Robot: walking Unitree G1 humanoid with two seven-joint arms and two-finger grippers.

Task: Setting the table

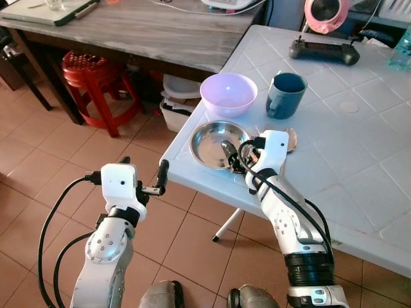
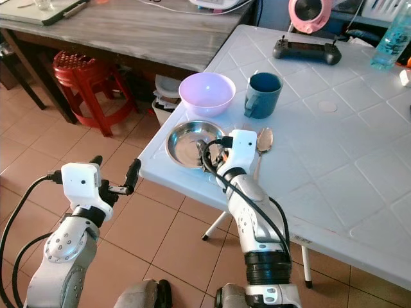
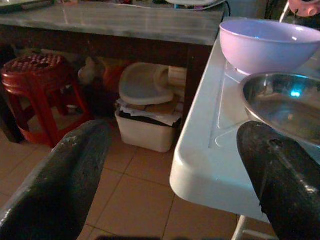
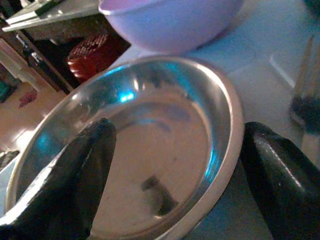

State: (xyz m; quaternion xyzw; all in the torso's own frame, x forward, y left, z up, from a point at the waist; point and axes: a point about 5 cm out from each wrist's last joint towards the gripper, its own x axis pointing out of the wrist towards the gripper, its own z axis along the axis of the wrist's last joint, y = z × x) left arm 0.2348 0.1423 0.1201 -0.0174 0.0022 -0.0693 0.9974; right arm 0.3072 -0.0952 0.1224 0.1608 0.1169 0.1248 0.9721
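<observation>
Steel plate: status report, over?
Right end effector open over the steel plate. Left end effector open, off the table edge. Purple bowl just beyond the plate.

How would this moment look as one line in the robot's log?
right gripper: open, over steel plate | left gripper: open, off table corner | bowl, mug behind plate

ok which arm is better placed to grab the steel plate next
Right. The right gripper is open over the steel plate, one finger inside its rim. The left gripper is off the white table's edge.
</observation>
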